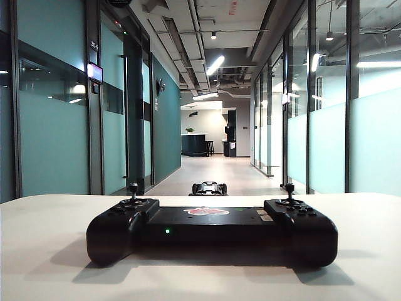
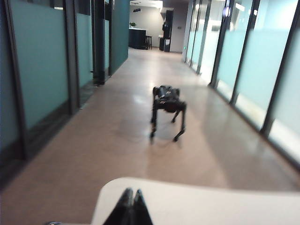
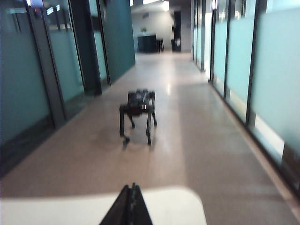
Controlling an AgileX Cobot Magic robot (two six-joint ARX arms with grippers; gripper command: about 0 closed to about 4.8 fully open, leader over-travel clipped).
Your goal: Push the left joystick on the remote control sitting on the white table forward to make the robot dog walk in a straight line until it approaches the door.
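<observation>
The remote control [image 1: 210, 231] lies on the white table [image 1: 44, 251], untouched. Both grippers, left [image 2: 130, 206] and right [image 3: 130, 204], hang closed over the table edge, holding nothing. Next, 1 must reach the left joystick [image 1: 133, 190]; the robot dog [image 2: 167, 108] stands waiting in the corridor.

We see a matt white surface [image 1: 50, 251] that looks smooth, with soft shadows on it. The remote control [image 1: 210, 235] on it looks like black plastic, mostly matt with a slight sheen on the rounded grips. The floor [image 2: 108, 140] is smooth and glossy, throwing back the ceiling lights. The robot dog [image 3: 137, 112] looks dark and hard, a bit shiny on top. Both closed hands, left hand [image 2: 131, 208] and right hand [image 3: 130, 206], look like dull black plastic.
</observation>
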